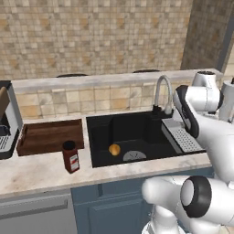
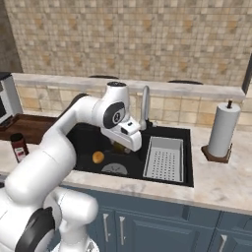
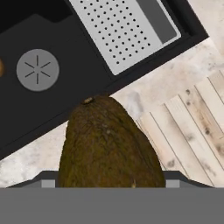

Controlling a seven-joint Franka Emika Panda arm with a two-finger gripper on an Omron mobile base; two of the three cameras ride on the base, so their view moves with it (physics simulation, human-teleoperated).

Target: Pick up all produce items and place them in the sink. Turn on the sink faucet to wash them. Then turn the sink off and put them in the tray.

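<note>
The olive-brown fruit (image 3: 107, 144) looms close in the hand view, held between the jaws and hiding the fingertips. My gripper (image 2: 121, 143) is shut on it and hangs over the counter's front edge, left of the faucet (image 2: 145, 106). The orange-yellow fruit (image 1: 114, 149) lies on the sink floor by the round grey drain (image 3: 37, 69), also seen in the right base view (image 2: 98, 157). The dark wooden tray (image 1: 50, 135) sits on the counter left of the sink (image 1: 98, 125). The gooseneck faucet (image 1: 162, 93) stands at the basin's back right.
A grey perforated rack (image 2: 165, 158) fills the sink's right side. A red-labelled jar (image 1: 71, 156) stands on the counter in front of the tray. A paper towel roll (image 2: 222, 130) stands far right. A coffee machine (image 1: 7, 119) is at the far left.
</note>
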